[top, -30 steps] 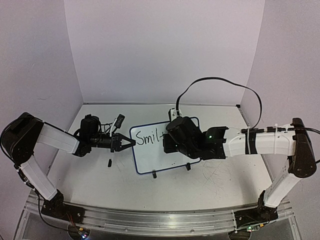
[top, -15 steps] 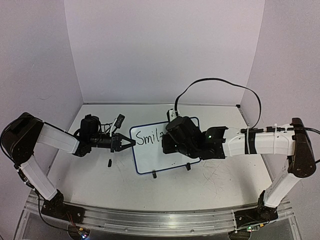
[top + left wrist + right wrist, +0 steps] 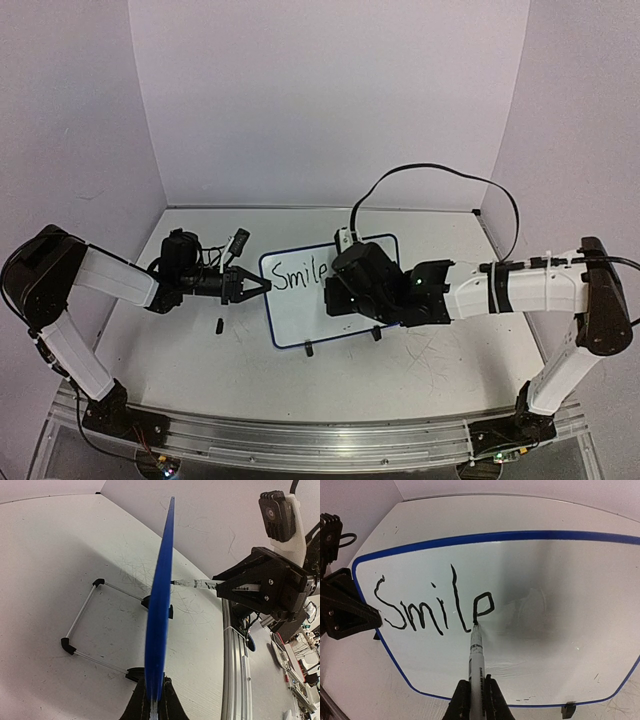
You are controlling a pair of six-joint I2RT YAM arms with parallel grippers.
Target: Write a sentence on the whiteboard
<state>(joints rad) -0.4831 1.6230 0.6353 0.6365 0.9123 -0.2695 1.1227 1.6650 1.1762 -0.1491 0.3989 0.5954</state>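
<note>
Right wrist view looks along the right gripper [image 3: 477,702], whose two fingers are clamped on a marker [image 3: 476,655] that points straight ahead of them. The marker's tip touches the whiteboard [image 3: 560,630] at the lower left of the last letter of the sentence [image 3: 432,607], which reads "Smile" in one black line running ahead and to the left of this gripper. To the right of the tip the board's face is bare. In the left wrist view the left gripper [image 3: 152,707] has its fingers pressed together on the whiteboard's blue rim, and the board shows edge-on, running straight away from the fingertips. It stands on two black clip feet [image 3: 159,611] on the white table [image 3: 60,555]. A thin wire stand [image 3: 80,627] lies on the table to the left of that gripper, behind the board. From above, the two grippers face each other across the board, the left one at its left edge.
</note>
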